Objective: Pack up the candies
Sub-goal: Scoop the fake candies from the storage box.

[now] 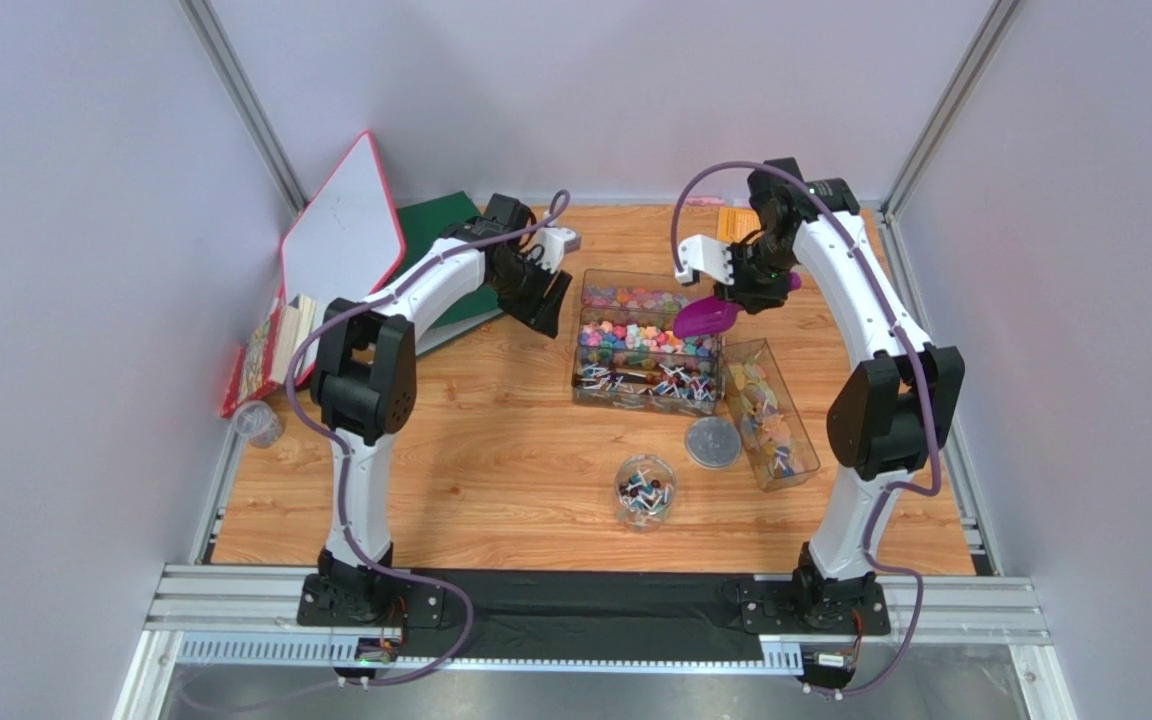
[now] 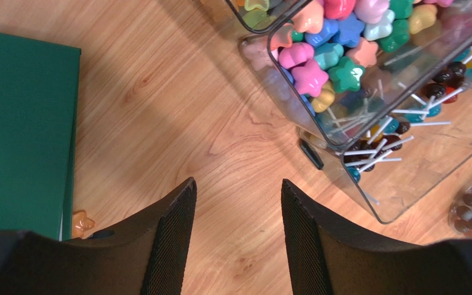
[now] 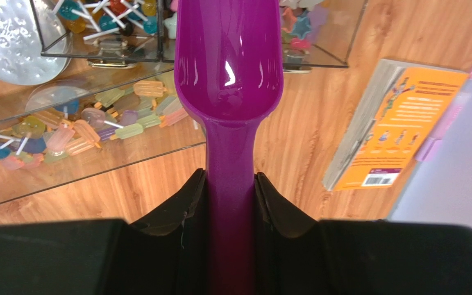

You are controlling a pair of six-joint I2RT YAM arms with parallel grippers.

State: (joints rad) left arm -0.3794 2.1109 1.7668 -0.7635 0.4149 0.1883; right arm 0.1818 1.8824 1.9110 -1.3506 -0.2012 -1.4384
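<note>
The candies [image 1: 642,342] fill a clear box at the table's middle back: coloured star sweets [image 2: 328,58] and lollipops on white sticks [image 2: 398,126]. More candies [image 1: 772,420] lie in a second clear box [image 3: 66,132] to the right. A small round clear cup [image 1: 644,489] holds a few candies near the front. My left gripper [image 2: 238,190] is open and empty over bare wood, left of the big box. My right gripper [image 3: 230,181] is shut on the handle of a purple scoop [image 3: 229,55], whose empty bowl [image 1: 705,317] hangs over the big box's right end.
A round metal lid [image 1: 713,443] lies between the boxes. A green book [image 2: 17,135] and a red-edged white board [image 1: 339,225] sit at the back left, with a small orange star sweet [image 2: 81,222] by the book. An orange book [image 3: 398,123] lies at the back right. A small jar [image 1: 255,423] stands at the left edge.
</note>
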